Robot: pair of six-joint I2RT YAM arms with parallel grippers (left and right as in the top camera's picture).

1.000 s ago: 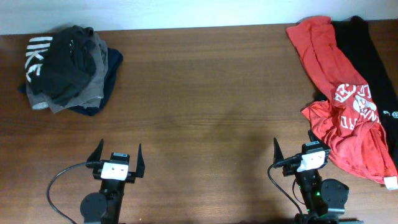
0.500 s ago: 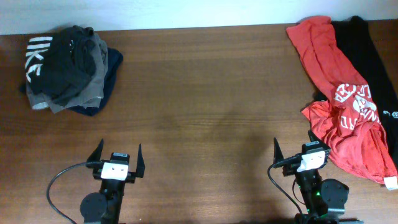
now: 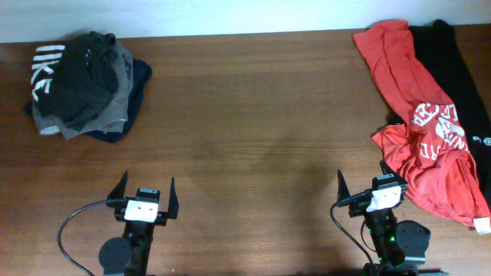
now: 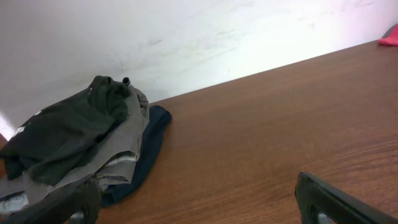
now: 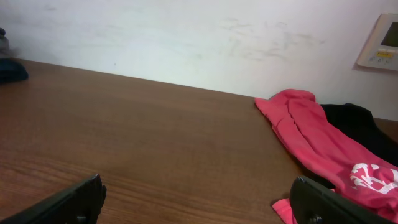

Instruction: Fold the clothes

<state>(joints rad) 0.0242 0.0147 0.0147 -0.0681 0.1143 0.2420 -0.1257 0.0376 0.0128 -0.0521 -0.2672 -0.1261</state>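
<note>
The T-shirt [image 3: 430, 172] lies crumpled, not yet spread, to the right of the right gripper [image 3: 370, 185] and beyond it. Its near end, the part with the white lettering, is just beside this gripper's right finger; whether they touch, I cannot tell. The long axis of the shirt runs away from the right gripper toward the far edge of the table [image 3: 253, 138] and leans a little to the left at the far end. A black garment [image 3: 460, 84] lies along the shirt on the side far from the right gripper, partly under it.

The right gripper has its jaws wide apart and holds nothing. The left gripper [image 3: 147, 185], well apart to the left of the right gripper, also stands with jaws wide and empty. A pile of dark clothes [image 3: 84, 80] lies far to the left of the right gripper.

I judge the right arm is clearly the nearer one. The first reach must go forward and to the right, probably to pull the shirt toward the bare wood to the left of the shirt.
</note>
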